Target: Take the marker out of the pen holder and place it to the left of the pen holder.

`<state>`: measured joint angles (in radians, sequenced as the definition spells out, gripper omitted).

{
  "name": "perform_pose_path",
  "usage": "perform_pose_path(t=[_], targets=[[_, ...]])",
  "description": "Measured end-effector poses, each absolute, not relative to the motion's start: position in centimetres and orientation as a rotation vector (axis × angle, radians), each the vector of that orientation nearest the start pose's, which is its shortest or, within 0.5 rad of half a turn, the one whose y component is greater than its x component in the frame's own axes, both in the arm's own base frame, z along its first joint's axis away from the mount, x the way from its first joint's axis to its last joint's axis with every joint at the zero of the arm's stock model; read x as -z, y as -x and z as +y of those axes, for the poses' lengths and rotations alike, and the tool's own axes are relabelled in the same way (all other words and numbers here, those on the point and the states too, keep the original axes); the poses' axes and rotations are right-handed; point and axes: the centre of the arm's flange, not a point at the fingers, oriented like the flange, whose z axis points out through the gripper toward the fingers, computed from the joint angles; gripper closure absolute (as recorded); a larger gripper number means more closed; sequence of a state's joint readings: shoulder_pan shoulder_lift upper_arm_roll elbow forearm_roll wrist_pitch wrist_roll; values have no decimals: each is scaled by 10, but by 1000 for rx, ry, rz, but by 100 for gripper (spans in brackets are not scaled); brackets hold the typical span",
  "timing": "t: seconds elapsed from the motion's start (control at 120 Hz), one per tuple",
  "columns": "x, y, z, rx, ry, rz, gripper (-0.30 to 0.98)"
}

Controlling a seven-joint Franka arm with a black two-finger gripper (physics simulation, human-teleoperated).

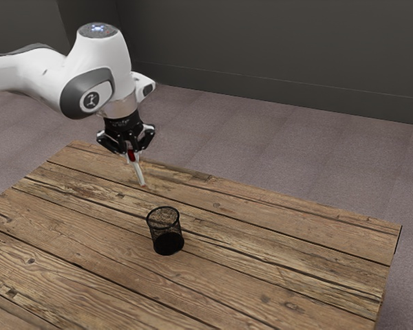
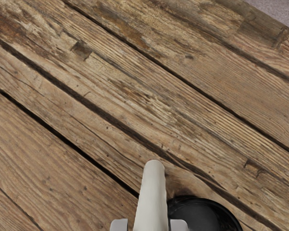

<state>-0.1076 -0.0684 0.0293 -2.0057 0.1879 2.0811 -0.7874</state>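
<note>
My gripper (image 1: 131,152) is high above the table's far part in the exterior view, shut on the marker (image 1: 138,173). The marker is white with a red part near the fingers, and it hangs tilted with its white end down. In the wrist view the marker (image 2: 152,199) sits between the two grey fingertips of the gripper (image 2: 150,225). The black mesh pen holder (image 1: 165,231) stands upright on the table, lower than the marker and apart from it. Part of the dark pen holder (image 2: 202,214) appears beside the marker in the wrist view.
The wooden plank table (image 1: 261,254) reaches under the arm and around the pen holder. Its far edge runs behind the marker, and its corner lies toward the exterior view's right. Beyond are a greyish floor (image 1: 275,151) and a dark wall (image 1: 261,48).
</note>
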Motion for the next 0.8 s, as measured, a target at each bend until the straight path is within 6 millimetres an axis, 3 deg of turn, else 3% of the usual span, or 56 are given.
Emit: perform_pose_path(t=[0.058,0.2,0.333,0.45,0.6,0.667,0.8], targets=[[-493,-558,-14,342,2826,-910,74],[-452,-591,16,384,2755,-866,74],[-429,-632,-3,445,2758,-795,75],[-427,-641,-8,481,2759,-785,75],[-447,-653,-8,535,2749,-809,75],[-443,-654,-5,518,2740,-819,74],[-421,-656,28,453,2692,-880,74]])
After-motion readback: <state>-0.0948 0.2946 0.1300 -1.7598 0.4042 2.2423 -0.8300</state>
